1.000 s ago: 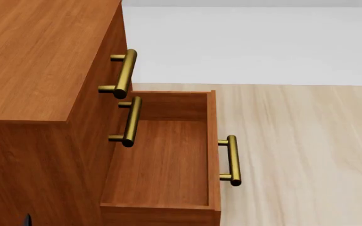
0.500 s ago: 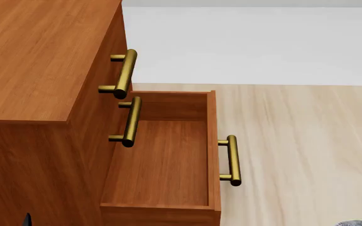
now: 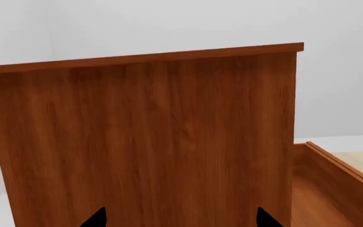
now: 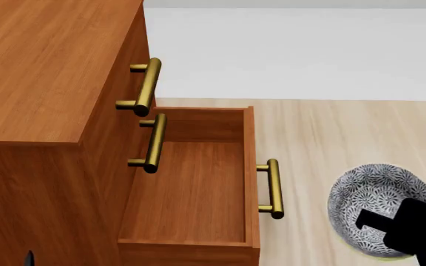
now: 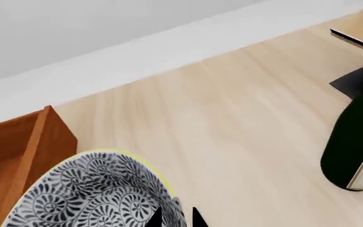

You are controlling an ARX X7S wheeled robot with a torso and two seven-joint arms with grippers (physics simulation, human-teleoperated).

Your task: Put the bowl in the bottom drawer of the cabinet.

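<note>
Bowl [image 4: 372,202] held off the floor at four o'clock of the pulled-out bottom drawer [image 4: 191,188].
Right gripper [image 5: 176,216] pinches its rim, fingers closed on it; left gripper [image 3: 180,220] faces the cabinet [image 3: 137,142] side, apparently spread wide.

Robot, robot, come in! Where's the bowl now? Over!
Right gripper shut on the bowl, beside the open bottom drawer, not above it yet. Left gripper open, facing the cabinet. Drawer floor bare.
</note>
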